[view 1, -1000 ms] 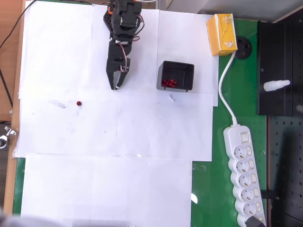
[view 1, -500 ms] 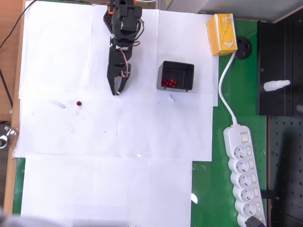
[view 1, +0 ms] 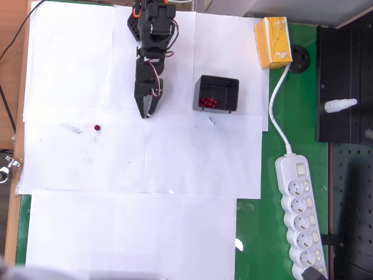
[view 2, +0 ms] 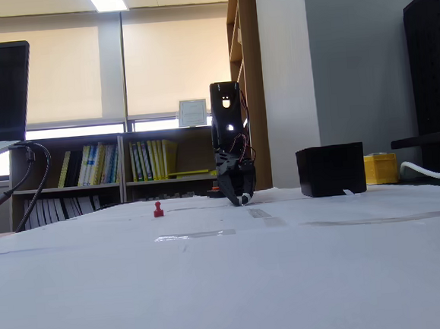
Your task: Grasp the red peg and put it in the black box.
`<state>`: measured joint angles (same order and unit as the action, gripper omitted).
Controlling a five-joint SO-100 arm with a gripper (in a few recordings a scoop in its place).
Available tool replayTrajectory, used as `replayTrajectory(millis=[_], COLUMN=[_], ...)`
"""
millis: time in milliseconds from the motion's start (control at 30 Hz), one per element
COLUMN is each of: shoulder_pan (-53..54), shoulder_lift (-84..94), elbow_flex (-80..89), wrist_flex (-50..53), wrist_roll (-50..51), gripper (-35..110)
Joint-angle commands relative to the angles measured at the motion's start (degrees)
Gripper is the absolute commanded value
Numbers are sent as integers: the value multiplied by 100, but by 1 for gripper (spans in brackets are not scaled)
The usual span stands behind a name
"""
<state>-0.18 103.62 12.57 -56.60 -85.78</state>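
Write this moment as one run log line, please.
gripper: low over paper, jaws look shut, empty | red peg: on paper, untouched | black box: holds other red pegs

peg (view 1: 97, 127): dark red, left of the black box
box (view 1: 216, 94): black, brighter red pegs (view 1: 208, 102) inside
arm (view 1: 152, 35): black, orange bit at top
paper sheets (view 1: 140, 157): white, under the box
mat (view 1: 256, 192): green
carton (view 1: 273, 42): yellow, right of the box
power strip (view 1: 302, 214): white
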Motion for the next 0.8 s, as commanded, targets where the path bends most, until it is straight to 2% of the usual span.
replayTrajectory(millis=[0, 233, 767], shoulder_pan=[492, 1749, 2628], shoulder_lift=[-9, 439, 606], elbow_flex=[167, 527, 712], wrist_flex=[149, 88, 88], wrist_roll=[-132, -606, -729], gripper=[0, 0, 0])
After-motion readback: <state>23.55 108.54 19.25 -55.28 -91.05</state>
